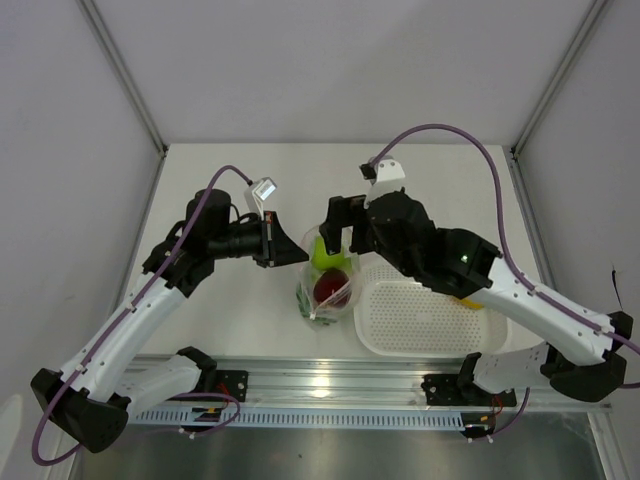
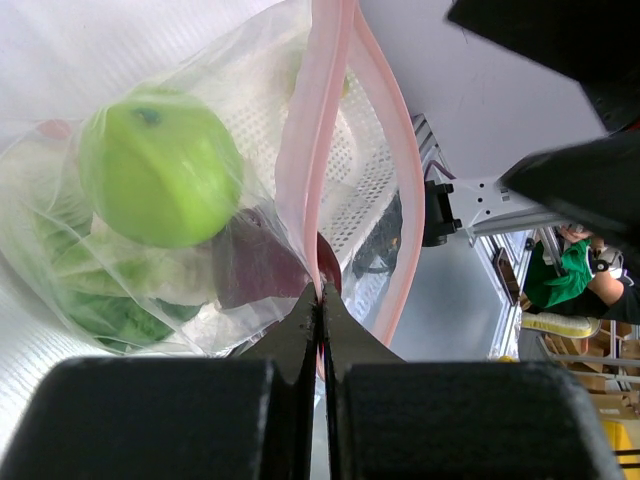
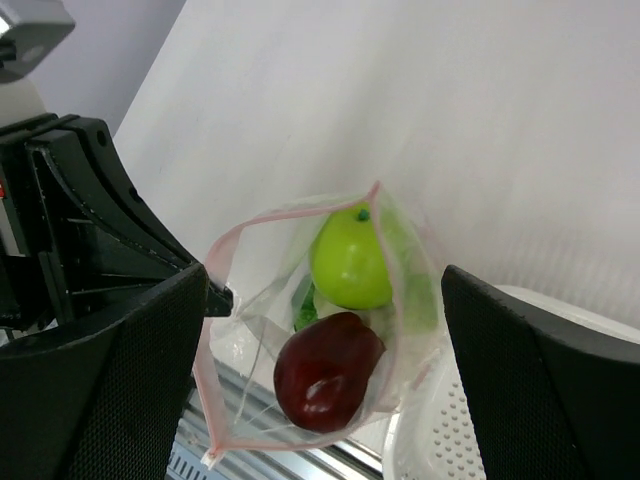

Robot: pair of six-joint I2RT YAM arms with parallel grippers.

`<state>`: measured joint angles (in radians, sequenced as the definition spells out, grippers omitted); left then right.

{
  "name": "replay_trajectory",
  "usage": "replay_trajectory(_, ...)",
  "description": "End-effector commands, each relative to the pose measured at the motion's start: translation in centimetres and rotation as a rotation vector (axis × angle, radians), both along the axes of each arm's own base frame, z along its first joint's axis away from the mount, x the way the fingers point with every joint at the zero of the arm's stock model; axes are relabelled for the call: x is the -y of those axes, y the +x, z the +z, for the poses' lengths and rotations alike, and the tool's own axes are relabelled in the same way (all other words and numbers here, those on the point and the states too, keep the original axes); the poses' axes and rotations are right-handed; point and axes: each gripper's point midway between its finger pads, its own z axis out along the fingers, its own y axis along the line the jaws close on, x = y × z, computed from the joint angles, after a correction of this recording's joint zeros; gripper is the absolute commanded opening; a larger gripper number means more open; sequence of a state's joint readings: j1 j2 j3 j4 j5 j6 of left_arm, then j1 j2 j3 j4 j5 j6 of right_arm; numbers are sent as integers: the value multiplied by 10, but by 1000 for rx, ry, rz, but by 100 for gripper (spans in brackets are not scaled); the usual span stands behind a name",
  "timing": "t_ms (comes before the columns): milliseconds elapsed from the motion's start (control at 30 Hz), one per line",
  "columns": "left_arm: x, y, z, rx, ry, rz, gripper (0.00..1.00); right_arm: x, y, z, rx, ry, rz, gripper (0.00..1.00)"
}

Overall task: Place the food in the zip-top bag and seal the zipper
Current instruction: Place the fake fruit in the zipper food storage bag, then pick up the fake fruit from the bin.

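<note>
Open zip-top bag (image 3: 240, 335) holds green apple (image 3: 350, 258), dark red apple (image 3: 325, 372).

The zip-top bag (image 1: 308, 297) can be entered only through its mouth, which gapes between the two lips of the zipper (image 2: 315, 130). The left gripper (image 2: 320, 296), clamped on the zipper, blocks the left approach. The right gripper (image 3: 322, 280) faces the mouth with its jaws wide apart and takes up that path. Inside, the dark red apple (image 3: 325, 385) lies nearest the mouth with the green apple (image 3: 350, 262) behind it (little space shows between them). The basket (image 1: 420, 320) stands just beside the bag and closes off the right side. The table (image 1: 260, 185) beyond both arms is open. The rail (image 1: 330, 385) bounds the near edge.
</note>
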<state>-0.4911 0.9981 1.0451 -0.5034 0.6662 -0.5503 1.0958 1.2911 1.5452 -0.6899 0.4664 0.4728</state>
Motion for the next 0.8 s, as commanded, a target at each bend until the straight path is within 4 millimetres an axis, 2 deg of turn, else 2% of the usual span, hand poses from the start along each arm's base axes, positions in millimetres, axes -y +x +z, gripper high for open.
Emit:
replay_trajectory(0, 0, -4, 10, 18, -28, -12, 1, 37, 1, 46, 100, 54, -96, 99)
replay_trajectory(133, 0, -4, 9, 18, -27, -16, 1, 79, -1, 60, 128, 77, -198, 99)
replay_trajectory(200, 0, -4, 8, 17, -27, -16, 1, 97, 0, 58, 111, 98, -261, 99)
replay_trajectory(267, 1, -4, 7, 13, -28, -20, 1, 129, 4, 52, 97, 99, -350, 99)
replay_trajectory(300, 1, -4, 7, 14, -29, -21, 1, 138, 6, 41, 69, 105, -392, 99)
replay_trajectory(333, 1, -4, 7, 14, -29, -21, 1, 160, 11, 30, 45, 82, -467, 99)
replay_trajectory(367, 1, -4, 7, 13, -29, -21, 1, 175, 9, 27, 32, 97, -501, 99)
replay_trajectory(433, 1, -3, 7, 14, -29, -20, 1, 203, 13, 2, -24, 93, -610, 99)
replay_trajectory(500, 1, -4, 8, 16, -32, -24, 1, 224, 8, -10, -45, 112, -675, 99)
replay_trajectory(567, 2, -4, 8, 13, -35, -27, 1, 244, 6, -37, -116, 102, -769, 99)
replay_trajectory(600, 2, -4, 8, 12, -35, -28, 1, 248, 5, -46, -140, 103, -791, 99)
replay_trajectory(633, 3, -4, 8, 12, -37, -29, 1, 253, 2, -66, -194, 84, -819, 99)
replay_trajectory(700, 3, -4, 9, 15, -40, -30, 1, 257, 1, -90, -287, 95, -842, 99)
replay_trajectory(733, 3, -4, 9, 13, -39, -30, 1, 258, -1, -113, -347, 72, -851, 99)
replay_trajectory(767, 3, -4, 10, 15, -41, -30, 0, 260, -1, -125, -381, 78, -862, 99)
